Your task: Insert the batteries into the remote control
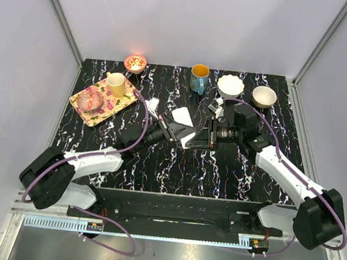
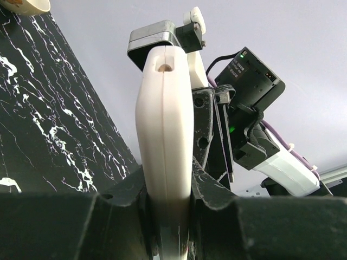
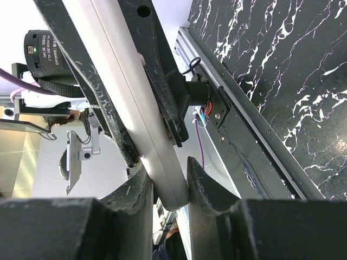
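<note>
Lab test cell, aluminium frame (image 1: 61,18), white panels (image 1: 196,21)

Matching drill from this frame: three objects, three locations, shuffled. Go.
1. remote control
2. cream mug
3. blue mug

A. on the floral tray
B. on the table, left of the white bowl
C. clamped in the left pincer

Pairs: 1-C, 2-A, 3-B

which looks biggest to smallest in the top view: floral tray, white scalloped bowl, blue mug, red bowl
1. floral tray
2. white scalloped bowl
3. blue mug and red bowl: too alike to rank
</note>
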Action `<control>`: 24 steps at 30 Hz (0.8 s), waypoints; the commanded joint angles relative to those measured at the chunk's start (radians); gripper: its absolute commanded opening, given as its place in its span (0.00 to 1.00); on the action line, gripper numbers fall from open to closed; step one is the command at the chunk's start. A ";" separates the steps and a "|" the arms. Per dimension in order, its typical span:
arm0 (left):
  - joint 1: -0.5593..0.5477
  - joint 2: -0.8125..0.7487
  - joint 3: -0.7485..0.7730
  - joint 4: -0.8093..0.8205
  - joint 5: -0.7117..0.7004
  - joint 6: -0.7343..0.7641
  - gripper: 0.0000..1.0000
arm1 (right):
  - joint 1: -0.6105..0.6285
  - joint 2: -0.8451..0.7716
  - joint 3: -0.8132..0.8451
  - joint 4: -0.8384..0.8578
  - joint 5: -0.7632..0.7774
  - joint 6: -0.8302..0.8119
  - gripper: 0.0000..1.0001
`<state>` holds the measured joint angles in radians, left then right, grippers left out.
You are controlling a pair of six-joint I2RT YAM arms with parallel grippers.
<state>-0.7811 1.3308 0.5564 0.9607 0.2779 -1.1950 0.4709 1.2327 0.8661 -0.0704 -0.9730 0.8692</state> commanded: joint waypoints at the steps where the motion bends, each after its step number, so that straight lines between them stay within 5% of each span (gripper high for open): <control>1: -0.136 0.016 0.011 0.039 0.319 0.028 0.25 | -0.006 0.014 0.071 0.186 0.206 0.030 0.00; 8: -0.084 0.024 -0.018 0.134 0.290 -0.021 0.40 | -0.006 -0.028 0.053 0.045 0.146 -0.067 0.00; 24: 0.054 0.021 -0.039 0.233 0.279 -0.115 0.36 | -0.008 -0.090 -0.013 -0.066 0.125 -0.151 0.00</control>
<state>-0.7307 1.3643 0.5129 1.0626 0.4576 -1.2915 0.4778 1.1629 0.8623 -0.1471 -0.9180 0.7444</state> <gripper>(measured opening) 0.381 0.273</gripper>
